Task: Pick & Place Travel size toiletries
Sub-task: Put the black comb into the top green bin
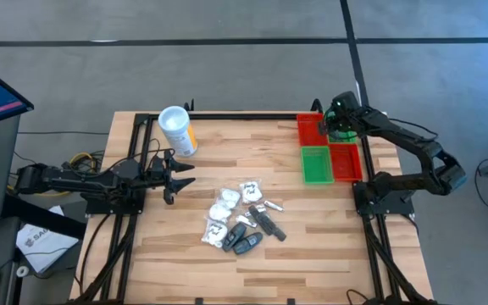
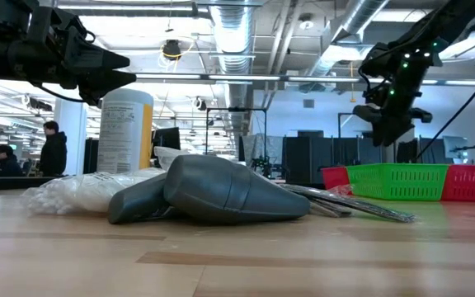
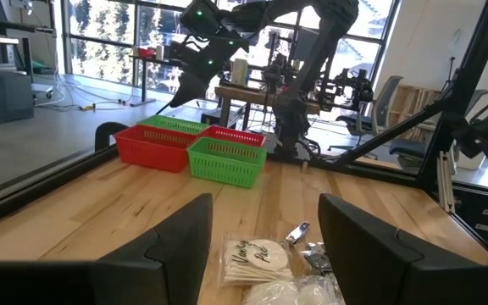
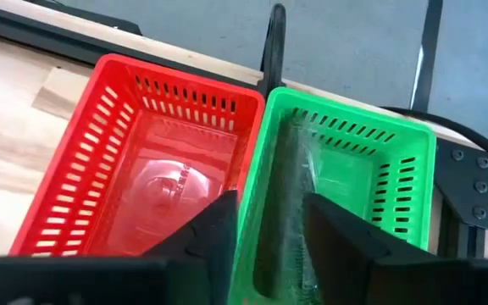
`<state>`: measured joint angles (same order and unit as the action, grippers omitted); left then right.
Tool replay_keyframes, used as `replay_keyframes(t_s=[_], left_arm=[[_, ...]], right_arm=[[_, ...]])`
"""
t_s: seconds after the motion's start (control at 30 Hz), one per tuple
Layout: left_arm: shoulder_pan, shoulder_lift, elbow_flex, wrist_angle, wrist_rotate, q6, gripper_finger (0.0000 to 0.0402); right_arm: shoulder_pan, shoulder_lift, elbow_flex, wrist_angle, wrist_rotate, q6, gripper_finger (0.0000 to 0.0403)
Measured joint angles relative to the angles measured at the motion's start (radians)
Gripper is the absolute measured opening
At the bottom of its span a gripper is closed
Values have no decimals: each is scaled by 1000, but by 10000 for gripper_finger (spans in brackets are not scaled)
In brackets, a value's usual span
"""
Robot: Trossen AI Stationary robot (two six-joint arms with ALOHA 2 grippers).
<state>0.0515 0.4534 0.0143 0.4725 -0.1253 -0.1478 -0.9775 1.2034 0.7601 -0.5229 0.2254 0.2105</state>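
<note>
The travel size toiletries (image 1: 242, 222) lie in a loose pile near the table's middle: white clear-wrapped packets (image 3: 257, 259) and dark grey little tubes (image 2: 221, 191). My left gripper (image 1: 179, 175) hovers open just left of the pile, pointing level toward it, and it also shows in the left wrist view (image 3: 265, 254). My right gripper (image 1: 339, 124) hangs mostly closed above the far bins at the table's right far corner (image 4: 265, 233). Below it a round clear packet (image 4: 169, 182) lies in the red bin, and a long clear-wrapped item (image 4: 291, 182) lies in the green bin.
A white canister with a yellow label (image 1: 177, 130) stands upright behind my left gripper. Two red bins (image 1: 310, 129) and two green bins (image 1: 316, 164) sit together by the right far corner. Bare wood lies along the near edge. People (image 2: 54, 148) show in the room beyond.
</note>
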Motion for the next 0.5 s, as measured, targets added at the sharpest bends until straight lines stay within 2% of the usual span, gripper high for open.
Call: replay_keyframes(t_s=[0.13,0.27,0.5], left_arm=[[0,0,0,0,0,0,209],[0,0,0,0,0,0,209],[0,0,0,0,0,0,209]], right_arm=[[2,0,0,0,1,-1,80],[2,0,0,-2,-5,-7,65],[66,0,0,11,-133,-60,63]])
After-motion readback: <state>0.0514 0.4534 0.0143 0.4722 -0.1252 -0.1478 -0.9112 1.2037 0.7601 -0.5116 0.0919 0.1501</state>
